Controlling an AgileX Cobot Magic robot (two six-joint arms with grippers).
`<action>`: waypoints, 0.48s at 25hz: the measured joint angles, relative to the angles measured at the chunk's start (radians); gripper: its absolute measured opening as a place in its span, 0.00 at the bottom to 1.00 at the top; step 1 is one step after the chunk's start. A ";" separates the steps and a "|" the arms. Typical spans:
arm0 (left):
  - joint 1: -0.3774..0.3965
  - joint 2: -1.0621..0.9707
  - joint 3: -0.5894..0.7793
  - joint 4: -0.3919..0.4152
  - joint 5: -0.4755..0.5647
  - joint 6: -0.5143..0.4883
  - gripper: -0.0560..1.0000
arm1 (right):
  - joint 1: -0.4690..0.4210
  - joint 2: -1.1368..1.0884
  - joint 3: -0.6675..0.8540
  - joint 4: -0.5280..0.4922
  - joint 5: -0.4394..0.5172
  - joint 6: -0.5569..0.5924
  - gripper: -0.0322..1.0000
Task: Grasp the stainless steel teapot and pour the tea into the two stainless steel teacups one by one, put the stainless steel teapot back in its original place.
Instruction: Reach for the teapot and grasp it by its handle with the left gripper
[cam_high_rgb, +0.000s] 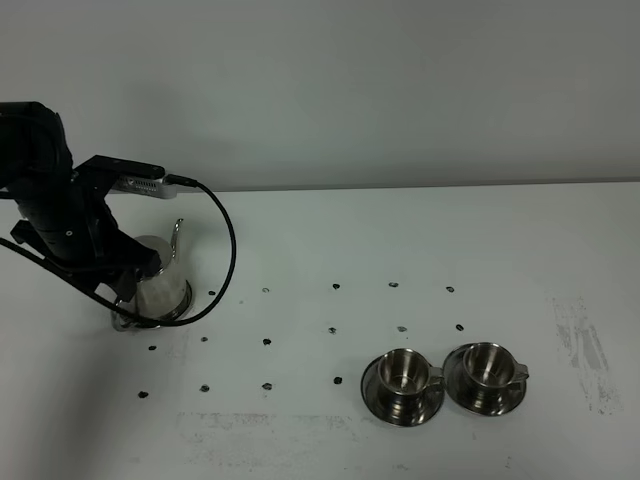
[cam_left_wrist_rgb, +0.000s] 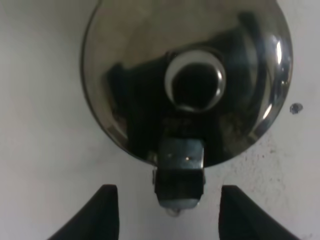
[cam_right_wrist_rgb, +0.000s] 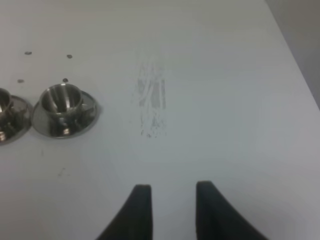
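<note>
The stainless steel teapot (cam_high_rgb: 160, 285) stands at the table's left with its thin spout pointing to the back. The left wrist view looks straight down on the teapot (cam_left_wrist_rgb: 150, 60), showing its knobbed lid and loop handle (cam_left_wrist_rgb: 179, 175). My left gripper (cam_left_wrist_rgb: 170, 212) is open, one finger on each side of the handle with a gap on both sides. The two stainless steel teacups (cam_high_rgb: 403, 378) (cam_high_rgb: 487, 370) sit on saucers at the front right. My right gripper (cam_right_wrist_rgb: 172, 200) hovers over bare table right of a teacup (cam_right_wrist_rgb: 61, 100), fingers a little apart, nothing between them. The tea is hidden.
Small dark marks dot the white table (cam_high_rgb: 330, 330) in a rough grid. A grey smudge (cam_high_rgb: 585, 350) lies near the right edge. A black cable (cam_high_rgb: 225, 240) loops from my left arm past the teapot. The right arm is out of the exterior high view.
</note>
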 joint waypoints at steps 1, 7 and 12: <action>-0.001 0.006 -0.006 0.000 0.006 -0.003 0.54 | 0.000 0.000 0.000 0.000 0.000 0.000 0.26; -0.005 0.052 -0.046 -0.001 0.017 -0.007 0.54 | 0.000 0.000 0.000 0.000 0.000 0.000 0.26; -0.014 0.078 -0.067 -0.001 0.021 -0.007 0.54 | 0.000 0.000 0.000 0.000 0.000 0.000 0.26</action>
